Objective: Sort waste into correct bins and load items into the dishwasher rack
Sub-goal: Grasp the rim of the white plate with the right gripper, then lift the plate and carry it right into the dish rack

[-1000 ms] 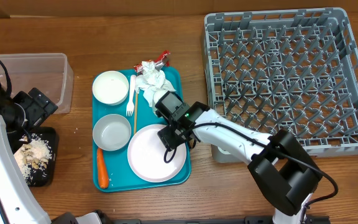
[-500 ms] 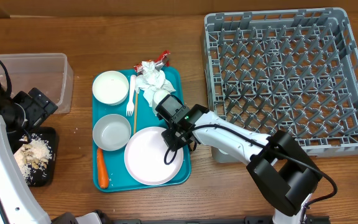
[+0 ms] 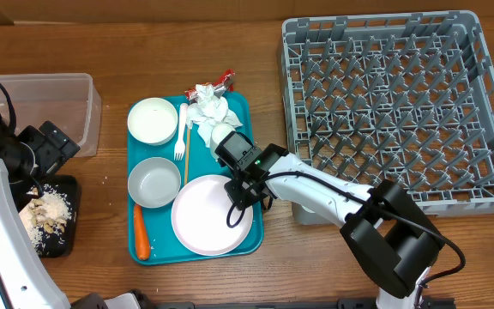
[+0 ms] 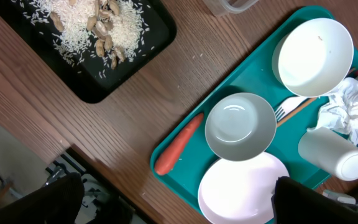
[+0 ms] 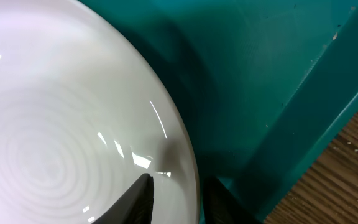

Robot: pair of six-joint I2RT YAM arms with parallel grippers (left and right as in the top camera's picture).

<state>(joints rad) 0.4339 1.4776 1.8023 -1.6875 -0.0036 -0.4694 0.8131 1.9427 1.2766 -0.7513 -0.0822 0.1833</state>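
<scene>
The right gripper (image 3: 245, 192) is part open around the right rim of the plate (image 3: 206, 219), which lies in the front right corner of the teal tray (image 3: 159, 237). The left gripper (image 4: 178, 182) is released, jaws wide apart, by the black tray (image 4: 92, 93) at the table's left edge.

No lettering, number, brand or sign can be read anywhere around my arms, from overhead or from either of my wrists. The red-and-silver foil wrapper (image 3: 222, 81) is the one printed-looking thing in view, and it is too small and creased for me to make out any word.
</scene>
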